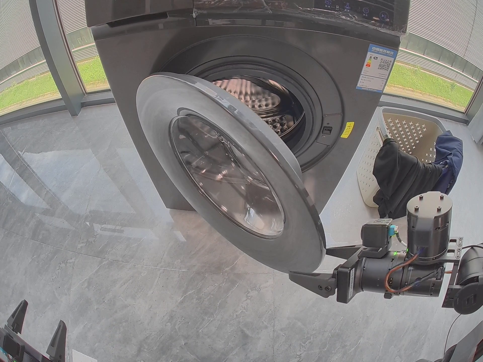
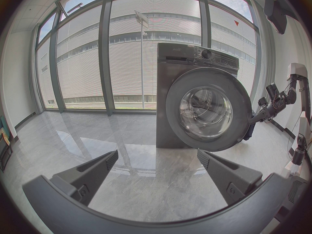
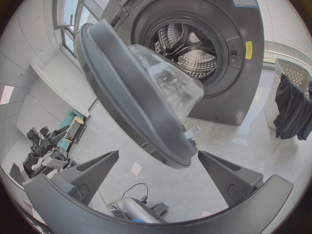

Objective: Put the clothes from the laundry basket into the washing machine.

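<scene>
Your right gripper (image 1: 309,263) sits at the lower right of the head view. Its arm lies level and points toward frame left. The fingers are spread wide, with the lower rim of the door (image 1: 226,172) of the washing machine (image 1: 126,61) between them. You cannot tell whether either finger touches that rim. Your left gripper (image 1: 39,323) is low in the bottom left corner, fingers pointing up, released and holding nothing.

The door hangs swung wide across the centre of the frame and partly covers the drum (image 1: 266,101). The clothes are at the right edge: a black garment (image 1: 402,177) and a blue garment (image 1: 453,152) draped over the rim of the laundry basket (image 1: 412,131). The basket stands on the floor (image 1: 100,227) just beside the machine.
</scene>
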Motion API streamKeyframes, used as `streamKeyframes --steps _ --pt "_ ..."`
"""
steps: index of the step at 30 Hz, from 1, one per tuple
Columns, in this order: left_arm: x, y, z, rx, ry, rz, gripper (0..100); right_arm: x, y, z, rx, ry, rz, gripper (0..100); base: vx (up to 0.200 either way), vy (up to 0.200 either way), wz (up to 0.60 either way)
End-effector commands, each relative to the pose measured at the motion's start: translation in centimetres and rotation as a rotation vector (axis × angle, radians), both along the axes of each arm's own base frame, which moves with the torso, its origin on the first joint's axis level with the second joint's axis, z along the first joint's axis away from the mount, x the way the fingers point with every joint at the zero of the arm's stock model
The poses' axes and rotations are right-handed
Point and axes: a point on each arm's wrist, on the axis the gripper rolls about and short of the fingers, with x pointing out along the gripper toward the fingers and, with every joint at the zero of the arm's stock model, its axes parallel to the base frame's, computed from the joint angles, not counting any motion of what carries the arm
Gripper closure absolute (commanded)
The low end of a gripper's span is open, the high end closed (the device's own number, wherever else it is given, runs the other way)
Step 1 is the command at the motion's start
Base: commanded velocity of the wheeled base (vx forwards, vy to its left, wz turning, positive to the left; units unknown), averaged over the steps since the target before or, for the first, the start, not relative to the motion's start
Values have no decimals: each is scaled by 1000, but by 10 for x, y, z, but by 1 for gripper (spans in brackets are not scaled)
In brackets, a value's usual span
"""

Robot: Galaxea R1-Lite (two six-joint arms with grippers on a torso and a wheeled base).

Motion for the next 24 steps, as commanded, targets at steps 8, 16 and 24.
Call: streamKeyframes --steps 8,16,24 --pt "0 0 -5 0 2 -2 0 1 19 1 77 -72 50 0 0 0 0" --pt "0 0 -5 0 2 -2 0 -24 -8 -17 7 -21 48 0 0 0 0" --pt "0 0 -5 0 2 -2 0 -33 -46 -29 -101 45 -53 0 0 0 0"
